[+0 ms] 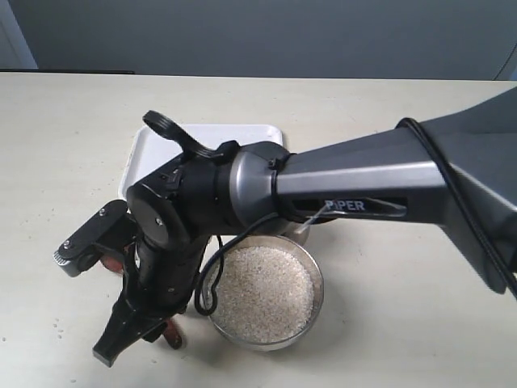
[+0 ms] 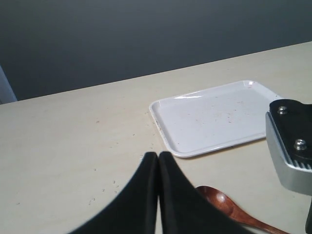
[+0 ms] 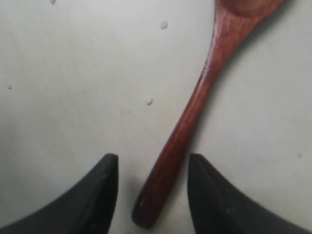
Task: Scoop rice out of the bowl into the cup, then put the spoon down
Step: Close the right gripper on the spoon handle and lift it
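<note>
The reddish-brown wooden spoon [image 3: 195, 107] lies flat on the table left of the bowl. Its head [image 2: 219, 202] is empty. My right gripper [image 3: 153, 161] points down over the end of the handle and is open, a finger on each side with a gap to the wood. In the exterior view the right gripper [image 1: 153, 331] reaches across to the bowl's left. The wide steel bowl [image 1: 317, 279] holds the rice [image 1: 262, 295]. The cup is hidden behind the right arm. My left gripper [image 2: 158, 155] is shut on nothing, high over the table near the spoon head.
A white tray [image 1: 157, 153] lies behind the right wrist, and the same tray [image 2: 214, 117] is bare in the left wrist view. Stray rice grains [image 3: 149, 101] dot the table near the spoon. The right arm's camera mount [image 2: 292, 146] stands close by.
</note>
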